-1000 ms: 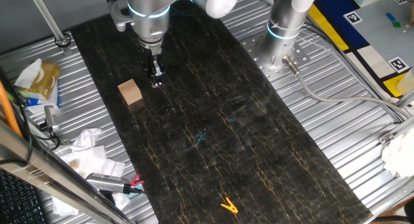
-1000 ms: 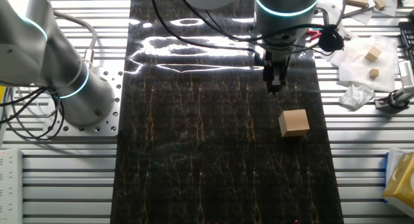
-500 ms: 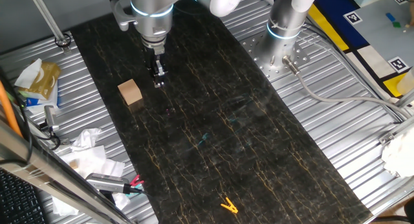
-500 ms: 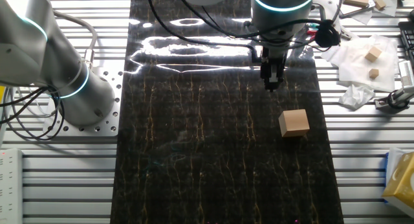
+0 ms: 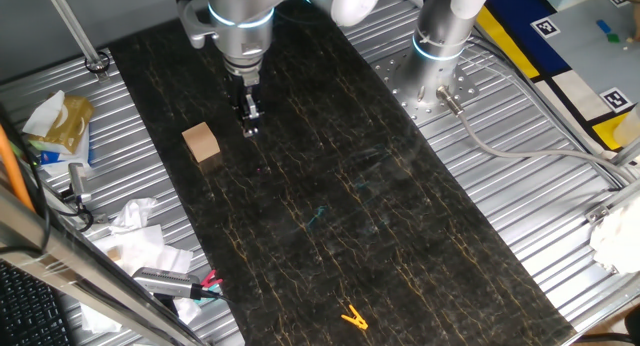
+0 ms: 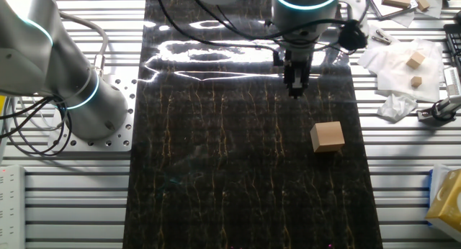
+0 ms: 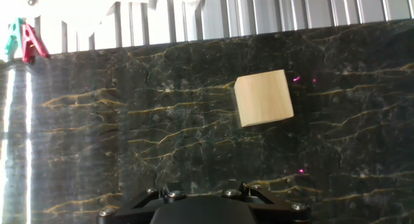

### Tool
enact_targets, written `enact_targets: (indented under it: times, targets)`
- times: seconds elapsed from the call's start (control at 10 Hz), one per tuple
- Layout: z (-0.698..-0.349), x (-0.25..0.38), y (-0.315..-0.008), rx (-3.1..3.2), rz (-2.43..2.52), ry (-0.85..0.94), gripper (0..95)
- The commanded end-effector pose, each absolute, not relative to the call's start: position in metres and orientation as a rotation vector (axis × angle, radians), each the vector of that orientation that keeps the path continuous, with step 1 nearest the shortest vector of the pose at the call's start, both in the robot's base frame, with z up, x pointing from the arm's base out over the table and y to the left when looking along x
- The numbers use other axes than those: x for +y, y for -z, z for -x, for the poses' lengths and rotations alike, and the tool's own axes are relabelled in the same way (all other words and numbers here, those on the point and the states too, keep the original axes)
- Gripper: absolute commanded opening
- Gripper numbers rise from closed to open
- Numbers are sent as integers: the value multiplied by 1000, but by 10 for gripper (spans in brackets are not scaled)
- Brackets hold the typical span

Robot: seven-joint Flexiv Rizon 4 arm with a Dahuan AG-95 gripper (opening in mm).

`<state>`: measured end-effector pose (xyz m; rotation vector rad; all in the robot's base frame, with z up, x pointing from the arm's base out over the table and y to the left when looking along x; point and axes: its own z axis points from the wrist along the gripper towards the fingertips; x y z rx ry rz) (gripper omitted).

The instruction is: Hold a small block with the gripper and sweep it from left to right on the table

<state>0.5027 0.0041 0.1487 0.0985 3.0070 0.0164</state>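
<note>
On table, block apart from gripper, fingertips seemingly hidden in hand view

Matt pale wooden block, glossy black gold-veined table, ribbed shiny metal sheets

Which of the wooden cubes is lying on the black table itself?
The larger tan cube, alone on the table near the claw. The two smaller cubes sit on white paper off the table.
</note>
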Motion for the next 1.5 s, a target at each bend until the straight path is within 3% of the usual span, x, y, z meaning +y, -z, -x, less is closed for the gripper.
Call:
enact_targets:
  times: [0.1,1.0,1.5]
  targets:
    - [-501,4,-149,3006,-100,-18,380]
    - [-490,6,-151,3001,-124,-18,380]
    - [-504,1,-146,2996,-124,-3,380]
